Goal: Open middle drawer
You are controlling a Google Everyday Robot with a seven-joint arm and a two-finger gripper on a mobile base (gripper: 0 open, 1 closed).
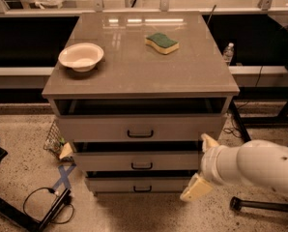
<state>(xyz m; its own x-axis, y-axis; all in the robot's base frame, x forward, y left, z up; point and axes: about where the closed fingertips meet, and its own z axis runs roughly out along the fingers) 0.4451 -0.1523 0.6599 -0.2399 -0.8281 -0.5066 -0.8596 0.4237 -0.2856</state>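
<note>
Cabinet top (134,79): grey, mid-frame
Bowl (81,57): on it, upper left
Sponge (162,42): on it, upper centre
Gripper (202,166): lower right, fingers seemingly spread

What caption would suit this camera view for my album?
Robot gripper hovering open beside the middle drawer of a grey cabinet topped with a white bowl and green sponge.
</note>
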